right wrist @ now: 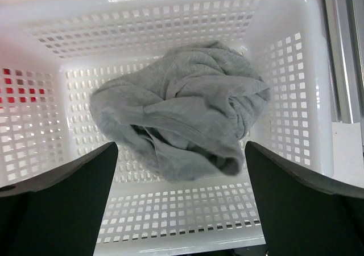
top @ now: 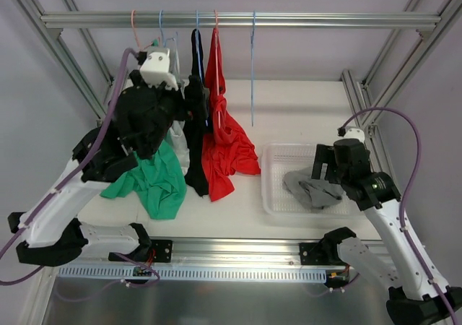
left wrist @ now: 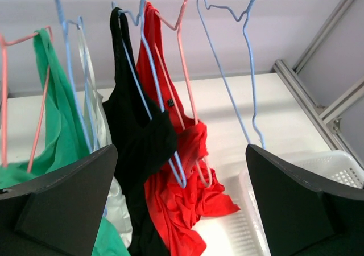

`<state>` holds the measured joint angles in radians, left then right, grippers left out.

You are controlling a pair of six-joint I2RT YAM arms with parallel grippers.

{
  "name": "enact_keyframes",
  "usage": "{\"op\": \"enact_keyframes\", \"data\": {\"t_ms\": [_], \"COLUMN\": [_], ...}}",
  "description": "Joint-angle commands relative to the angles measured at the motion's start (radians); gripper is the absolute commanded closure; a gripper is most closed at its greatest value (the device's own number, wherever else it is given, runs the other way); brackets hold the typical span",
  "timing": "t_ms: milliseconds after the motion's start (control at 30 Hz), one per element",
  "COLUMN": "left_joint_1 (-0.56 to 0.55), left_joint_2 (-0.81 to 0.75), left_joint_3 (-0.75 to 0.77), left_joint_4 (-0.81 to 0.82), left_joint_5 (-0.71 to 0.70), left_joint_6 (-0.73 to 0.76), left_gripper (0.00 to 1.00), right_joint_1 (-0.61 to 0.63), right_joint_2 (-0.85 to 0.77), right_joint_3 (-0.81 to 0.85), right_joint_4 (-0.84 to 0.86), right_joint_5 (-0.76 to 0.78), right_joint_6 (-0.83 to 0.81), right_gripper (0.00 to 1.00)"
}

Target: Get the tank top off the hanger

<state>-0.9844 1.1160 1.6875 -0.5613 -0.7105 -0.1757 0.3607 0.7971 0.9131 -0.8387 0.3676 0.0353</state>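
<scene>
- While the right claw (right wrist: 181, 176) hangs right over the white basket (right wrist: 296, 68), its two black fingers (right wrist: 57, 205) are spread wide apart, one at each side of the wrist view, pinching nothing.
- Directly under it is the grey tank top (right wrist: 182, 114), crumpled in a heap on the basket floor, roughly mid-basket. It's on no hanger, and neither finger touches it as far as I can tell.
- From the top view, the basket sits on the white tabletop (top: 303, 108), just right of the hanging clothes. The right arm reaches in from the near right corner.
- Left claw (left wrist: 182, 205): also spread wide, gripping nothing, lifted up high and facing the row of hanging clothes.
- Straight ahead of it, framed between its fingers, are a black top (left wrist: 136, 131) and a red top (left wrist: 187, 205). They hang side by side and touch, and the red one is bunched up at the bottom.
- Off to the right of the red top hangs a blue wire hanger (left wrist: 248, 79), bare and a little apart from it.
- On the other side of the black top there's a pale silvery garment (left wrist: 94, 102), then a green top (left wrist: 57, 114) furthest left.
- Everything hooks onto the metal rail (top: 289, 19) running across the back.
- In the top view the left arm's black body covers part of the green and pale garments, and green fabric spills out below it.
</scene>
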Motion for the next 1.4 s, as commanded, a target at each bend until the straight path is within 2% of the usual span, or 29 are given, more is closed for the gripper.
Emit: {"op": "enact_keyframes", "data": {"t_ms": [0,67,167,433,567,667,800,933,1033,1100,1367], "left_joint_1": [0.061,0.122,0.142,0.187,0.211,0.250,0.283,0.300,0.309,0.314,0.311], "left_joint_2": [0.111,0.201,0.323,0.534,0.562,0.564,0.602,0.633,0.648,0.663,0.637], "left_joint_3": [0.133,0.221,0.336,0.495,0.480,0.442,0.425,0.405,0.390,0.397,0.391], "left_joint_4": [0.005,-0.006,-0.011,-0.014,-0.012,-0.011,-0.011,-0.011,-0.011,-0.009,-0.011], "left_joint_5": [0.040,0.081,0.111,0.043,0.028,0.106,0.164,0.169,0.192,0.201,0.186], "left_joint_6": [0.067,0.077,0.131,0.147,0.114,0.038,0.008,-0.008,-0.030,-0.034,-0.025], "left_gripper": [0.01,0.01,0.02,0.21,0.28,0.31,0.39,0.46,0.47,0.52,0.54], "right_joint_1": [-0.008,-0.008,-0.008,-0.008,-0.006,-0.006,-0.006,-0.006,-0.008,-0.008,-0.006], "right_joint_2": [-0.084,-0.140,-0.212,-0.276,-0.289,-0.292,-0.297,-0.299,-0.305,-0.308,-0.299], "right_joint_3": [0.059,0.107,0.147,0.127,0.122,0.125,0.118,0.110,0.102,0.096,0.079], "right_joint_4": [0.029,0.000,-0.017,-0.019,-0.016,-0.016,0.004,0.009,0.010,0.012,0.023], "right_joint_5": [0.020,0.007,-0.050,-0.200,-0.229,-0.252,-0.286,-0.297,-0.300,-0.300,-0.311], "right_joint_6": [0.061,0.049,0.028,-0.002,0.002,-0.002,0.000,0.003,0.002,0.000,-0.003], "right_gripper": [0.01,0.01,0.01,0.00,0.01,0.01,0.00,0.01,0.00,0.01,0.00]}}
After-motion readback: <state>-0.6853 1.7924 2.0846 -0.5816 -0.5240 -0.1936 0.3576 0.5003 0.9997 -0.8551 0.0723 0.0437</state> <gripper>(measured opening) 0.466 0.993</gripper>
